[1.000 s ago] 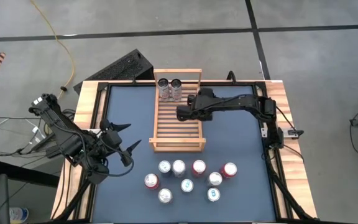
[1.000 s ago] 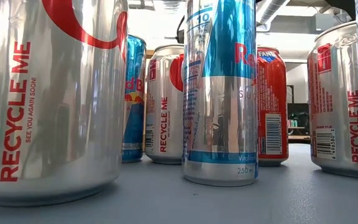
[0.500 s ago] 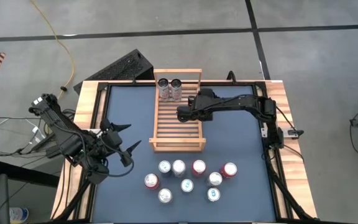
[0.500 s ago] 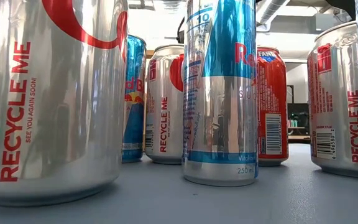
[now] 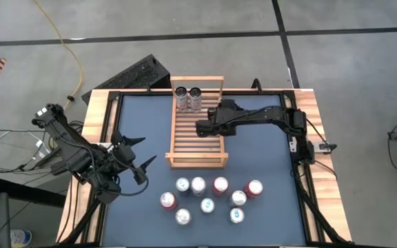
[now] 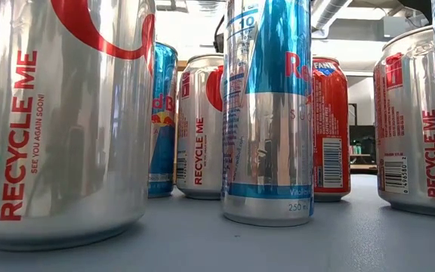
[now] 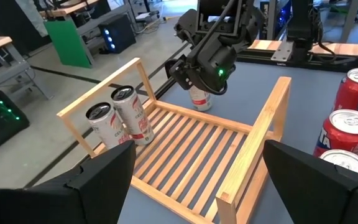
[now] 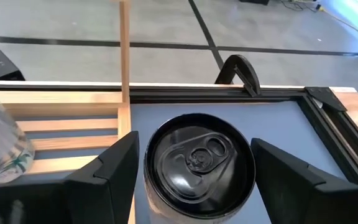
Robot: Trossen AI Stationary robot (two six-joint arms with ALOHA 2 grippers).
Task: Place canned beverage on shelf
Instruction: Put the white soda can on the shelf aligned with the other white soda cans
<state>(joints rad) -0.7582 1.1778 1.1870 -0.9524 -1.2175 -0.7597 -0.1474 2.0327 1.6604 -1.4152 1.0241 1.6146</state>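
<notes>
Shelf (image 5: 196, 131): light-wood slatted rack with a raised rail at each short end; lies on the far half of the desk (image 5: 267, 165), long axis running near to far.

Cans on shelf (image 5: 187, 97): two silver cans with red print; upright, side by side and touching, at the far rail, toward the shelf's left side.

Right pincer (image 5: 202, 127): reaches from the right across the shelf's right edge; fingers stand on either side of a dark-topped can (image 8: 199, 163); a gap shows between each finger and the can wall in the right wrist view, so the pincer is open around the can and not gripping it.

Dark-topped can, position: upright under the right pincer; in the left wrist view it (image 7: 200, 99) appears to stand just past the right edge of the slats, on or beside that edge; whether its base rests on wood or desk cannot be told.

Left pincer (image 5: 138, 162): hangs over the left side of the desk, near the shelf's near-left corner; fingers spread wide; holds nothing.

Remaining cans (image 5: 209, 195): group of nine, upright, on the near half of the desk, well apart from the shelf; red and silver tops mixed.

Low view: filled by close-up can walls; a tall blue-and-silver can (image 6: 267, 113) stands in the middle.
</notes>
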